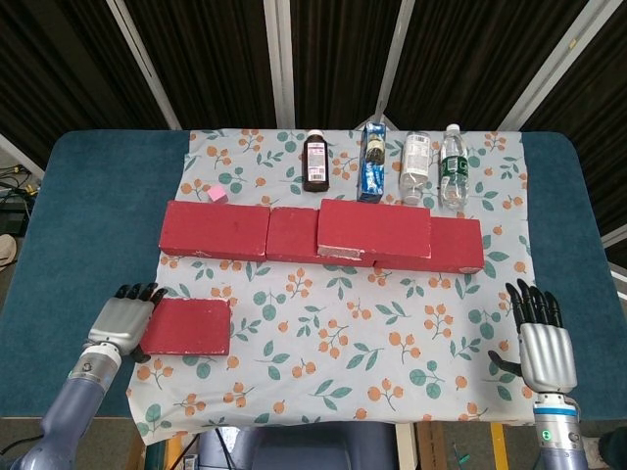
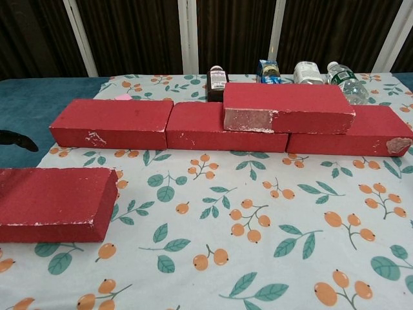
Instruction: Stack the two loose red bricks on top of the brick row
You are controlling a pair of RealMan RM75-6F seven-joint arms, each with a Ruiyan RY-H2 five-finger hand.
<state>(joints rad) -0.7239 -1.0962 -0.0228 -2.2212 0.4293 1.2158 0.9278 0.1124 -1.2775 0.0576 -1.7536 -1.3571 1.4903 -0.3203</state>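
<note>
From the head view, my left hand [image 1: 120,323] lies over the left end of the loose brick [image 1: 188,326] at about 8 o'clock on the cloth [image 1: 343,362]. Its fingers have not closed on that brick. My right hand [image 1: 542,338] rests at 4 o'clock, fingers spread, holding nothing. The row [image 1: 216,230] runs across the middle, and one brick, the stacked brick [image 1: 374,227], already sits on it right of centre. So I judge one stack is done and this is the reach for the second. Next I need a firm grip on the brick's end, a lift, and a carry toward 12 o'clock onto the row's left part. Bottles [image 1: 315,163] lie behind the row; their labels are too small to read.

From the chest view, the loose brick [image 2: 55,203] lies flat at 9 o'clock, well apart from the row [image 2: 113,123]. Only a dark fingertip [image 2: 16,139] shows at the left edge.
</note>
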